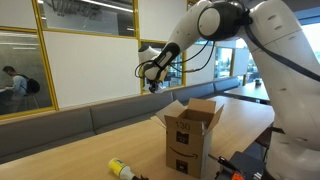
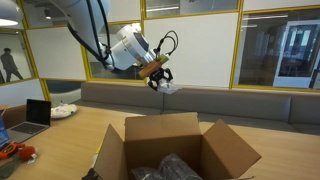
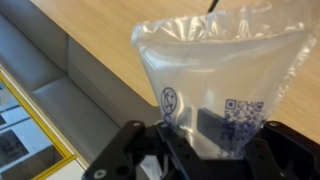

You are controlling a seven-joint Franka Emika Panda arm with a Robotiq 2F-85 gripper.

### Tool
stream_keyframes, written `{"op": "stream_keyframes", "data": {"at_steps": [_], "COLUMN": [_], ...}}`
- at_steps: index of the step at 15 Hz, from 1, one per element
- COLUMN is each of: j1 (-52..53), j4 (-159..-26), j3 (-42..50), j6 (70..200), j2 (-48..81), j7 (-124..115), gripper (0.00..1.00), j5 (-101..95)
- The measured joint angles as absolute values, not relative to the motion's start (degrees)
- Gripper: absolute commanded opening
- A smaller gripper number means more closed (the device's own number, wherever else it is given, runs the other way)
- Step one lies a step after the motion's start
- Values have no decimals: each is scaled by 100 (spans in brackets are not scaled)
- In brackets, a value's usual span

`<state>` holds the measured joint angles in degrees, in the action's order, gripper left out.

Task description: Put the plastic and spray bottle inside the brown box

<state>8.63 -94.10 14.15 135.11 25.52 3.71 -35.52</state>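
Aloft, one plastic (image 3: 215, 70) in the closed gripper (image 3: 205, 142); below, one brown box (image 1: 190, 135) and one spray bottle (image 1: 120, 169)

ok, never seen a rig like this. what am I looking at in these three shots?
It is one robot arm ending in a two-finger gripper. Two pictures come from cameras standing away from the robot. The third comes from a camera on its wrist, looking along the fingers. On the wooden table stands an open brown box, and a yellow spray bottle lies near it. The gripper is shut on a clear, puffed piece of plastic, held up in the air, not in the box.
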Motion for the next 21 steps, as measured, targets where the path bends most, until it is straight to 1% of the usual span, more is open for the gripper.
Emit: {"op": "stream_keyframes", "data": {"at_steps": [5, 9, 15, 17, 21], "j1": [897, 715, 288, 92, -376], "j4": [-10716, -11771, -13258, -13705, -14450], "j3": [1220, 823, 582, 585, 678], "j6": [11930, 11309, 11543, 11886, 13005], "j2": [1176, 274, -641, -828, -909], "j7": [-796, -1359, -2117, -2368, -2778], "gripper": [16, 16, 16, 16, 16], "j5": [-4299, -4287, -3966, -3875, -3777]}}
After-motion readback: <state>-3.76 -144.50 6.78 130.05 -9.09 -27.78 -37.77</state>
